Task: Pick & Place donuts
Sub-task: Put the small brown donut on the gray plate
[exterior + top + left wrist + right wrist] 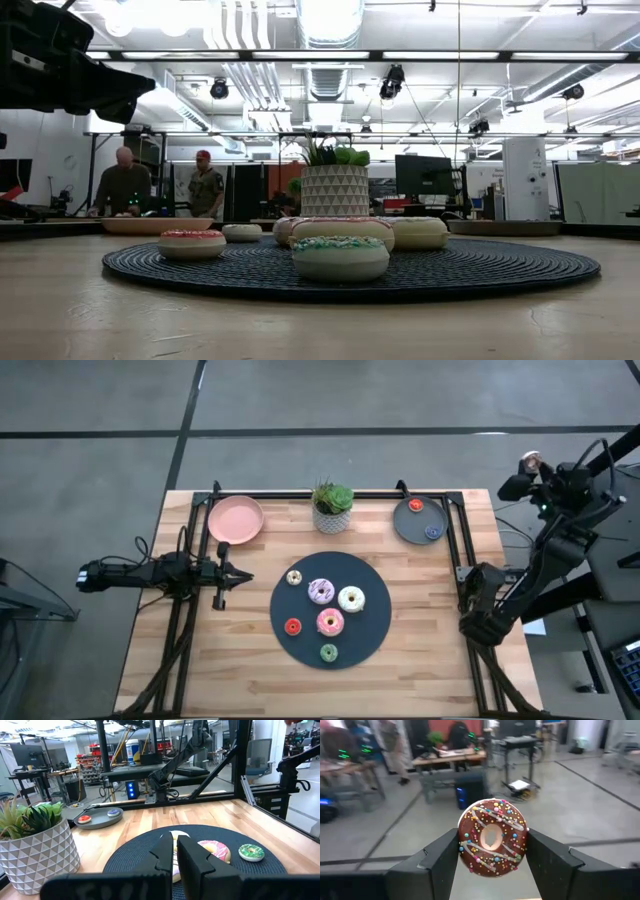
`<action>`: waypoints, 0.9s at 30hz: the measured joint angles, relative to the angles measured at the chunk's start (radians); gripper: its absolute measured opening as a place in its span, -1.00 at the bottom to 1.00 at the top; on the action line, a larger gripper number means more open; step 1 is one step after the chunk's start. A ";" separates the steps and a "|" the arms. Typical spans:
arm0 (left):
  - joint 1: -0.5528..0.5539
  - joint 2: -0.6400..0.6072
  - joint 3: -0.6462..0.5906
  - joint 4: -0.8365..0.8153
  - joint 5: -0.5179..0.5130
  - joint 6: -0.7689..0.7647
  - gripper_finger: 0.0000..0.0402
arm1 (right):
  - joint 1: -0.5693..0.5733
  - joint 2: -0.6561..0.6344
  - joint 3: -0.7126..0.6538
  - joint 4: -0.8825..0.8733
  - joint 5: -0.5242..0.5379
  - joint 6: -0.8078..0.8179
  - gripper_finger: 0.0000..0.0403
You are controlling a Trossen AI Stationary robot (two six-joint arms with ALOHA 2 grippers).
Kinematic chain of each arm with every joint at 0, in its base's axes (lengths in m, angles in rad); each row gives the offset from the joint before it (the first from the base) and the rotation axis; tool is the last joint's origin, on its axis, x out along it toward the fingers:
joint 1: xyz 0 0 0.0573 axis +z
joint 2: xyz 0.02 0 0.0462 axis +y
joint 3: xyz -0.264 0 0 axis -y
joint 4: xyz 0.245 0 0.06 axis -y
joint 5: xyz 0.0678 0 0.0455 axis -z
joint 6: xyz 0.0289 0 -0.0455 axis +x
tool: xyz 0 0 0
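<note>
Nine donuts [321,592], two plates [236,519], one plant [333,507].

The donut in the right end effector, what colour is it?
Brown donut with white drizzle and coloured sprinkles; right wrist view.

The table [420,670] is pale wood in planks, matt, with visible grain. The round mat [375,630] looks woven and ribbed, dark and matt. The donuts look like smooth plastic: the pink one [330,622] has glossy icing with sprinkles, the green one [340,257] a speckled top over a plain cream base, the brown one [492,837] a shiny glaze with pale stripes and coloured dots. The pot [37,855] is white, matt, faceted in triangles, ceramic by the look. The pink plate [236,519] and grey plate [405,525] are smooth and dull. The frame [300,495] is black metal. The fingers [555,865] are matt black plastic
</note>
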 joint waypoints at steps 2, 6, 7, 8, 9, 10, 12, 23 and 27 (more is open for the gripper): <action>0.000 0.000 0.000 0.000 0.000 0.000 -1.00 | 0.002 -0.016 0.001 0.001 -0.037 0.006 0.04; 0.000 0.000 0.000 0.000 0.000 0.000 -1.00 | 0.039 -0.019 0.000 0.006 -0.055 0.046 0.04; 0.000 0.000 0.000 0.000 0.000 0.000 -1.00 | 0.052 -0.018 0.000 0.007 -0.053 0.048 0.04; 0.000 0.000 0.000 0.000 0.000 0.000 -1.00 | 0.066 -0.017 0.001 0.008 -0.053 0.048 0.04; 0.001 0.000 0.000 0.000 0.000 0.000 -1.00 | 0.082 -0.016 0.001 0.008 -0.053 0.047 0.04; 0.001 0.000 0.000 0.000 0.000 0.000 -1.00 | 0.101 -0.012 0.001 0.008 -0.052 0.043 0.04; 0.000 0.000 0.000 0.000 0.000 0.000 -1.00 | 0.150 -0.005 0.000 0.008 -0.052 0.041 0.04; 0.000 0.000 0.000 0.000 0.000 0.000 -1.00 | 0.551 -0.003 0.000 0.008 -0.051 -0.059 0.04; 0.000 0.000 0.000 0.000 0.000 0.000 -1.00 | 0.671 -0.001 0.000 0.009 -0.050 -0.102 0.04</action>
